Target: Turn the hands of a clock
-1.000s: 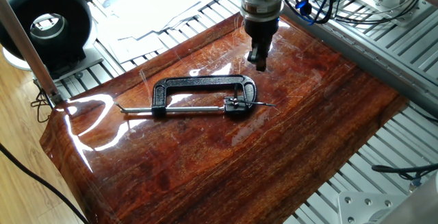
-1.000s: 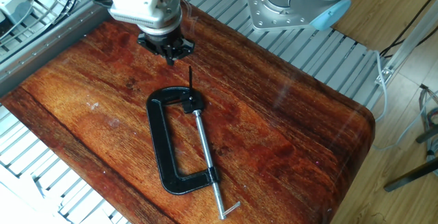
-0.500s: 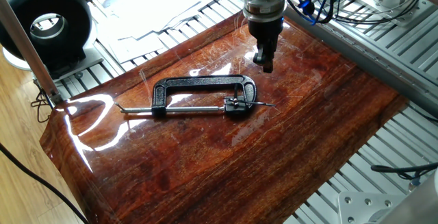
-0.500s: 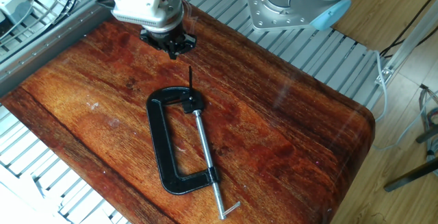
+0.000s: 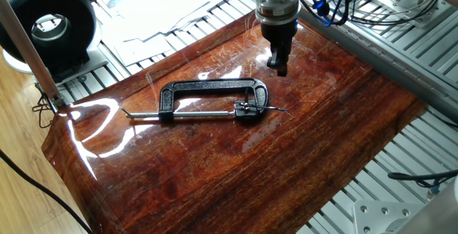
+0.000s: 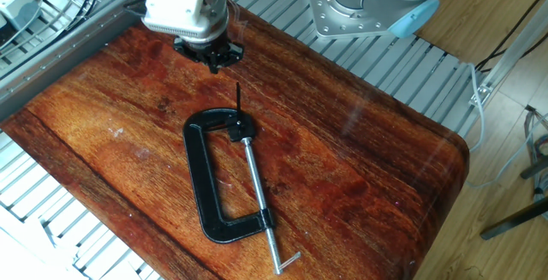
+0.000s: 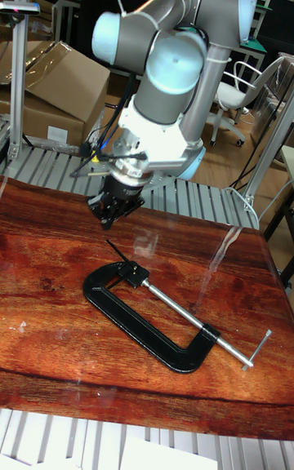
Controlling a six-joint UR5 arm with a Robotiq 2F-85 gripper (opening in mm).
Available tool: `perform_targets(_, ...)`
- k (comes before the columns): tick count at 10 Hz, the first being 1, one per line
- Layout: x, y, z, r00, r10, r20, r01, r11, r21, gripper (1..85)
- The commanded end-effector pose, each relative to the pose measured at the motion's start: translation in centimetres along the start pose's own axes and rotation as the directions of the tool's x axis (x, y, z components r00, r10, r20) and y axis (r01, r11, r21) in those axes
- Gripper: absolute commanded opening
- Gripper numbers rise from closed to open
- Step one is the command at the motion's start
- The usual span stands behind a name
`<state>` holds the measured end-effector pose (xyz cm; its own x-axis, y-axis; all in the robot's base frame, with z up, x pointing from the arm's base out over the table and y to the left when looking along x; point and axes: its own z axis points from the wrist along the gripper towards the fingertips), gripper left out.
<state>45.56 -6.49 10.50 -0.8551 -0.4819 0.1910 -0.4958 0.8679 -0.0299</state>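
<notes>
Gripper: hangs over the table, pointing down, clear of the clamp; fingers look close together with nothing between them, though the gap does not show plainly, so I cannot tell its width for sure.
Clock: black C-clamp, lying flat on the table, just beside and below the gripper; open side of the C faces the screw rod.
Hands: thin grey pin with a small black block, held in the clamp's jaw at the end nearest the gripper; the pin's tip points toward the gripper, apart from it.
Screw rod: long steel rod, runs from the jaw through the clamp's far end, away from the gripper.
Cross pin: thin bar at the rod's outer end, the part farthest from the gripper.
Table: glossy reddish wood, with light glare.
Ring device: round, black, white centre, well apart from the gripper, off the wood.
Papers: white sheets behind the table, near the ring device.
Writing: none legible on any item.
</notes>
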Motion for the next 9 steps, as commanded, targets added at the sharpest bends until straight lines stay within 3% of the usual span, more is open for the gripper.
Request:
perform_targets(1,-0.4,0.4,3.7,0.999,-0.018,0.042,0.020,0.998,-0.052,1.0)
perform_targets(2,-0.1,0.2,4.4,0.999,-0.033,0.037,0.035,0.998,-0.060,1.0)
perform_targets(4,0.1,-1.0,5.9,0.998,-0.049,0.046,0.051,0.998,-0.036,1.0)
perform_targets(6,-0.1,-0.1,6.8,0.998,-0.026,0.057,0.030,0.996,-0.085,1.0)
perform_targets(9,-0.3,0.8,7.7,0.998,-0.010,0.068,0.015,0.997,-0.080,1.0)
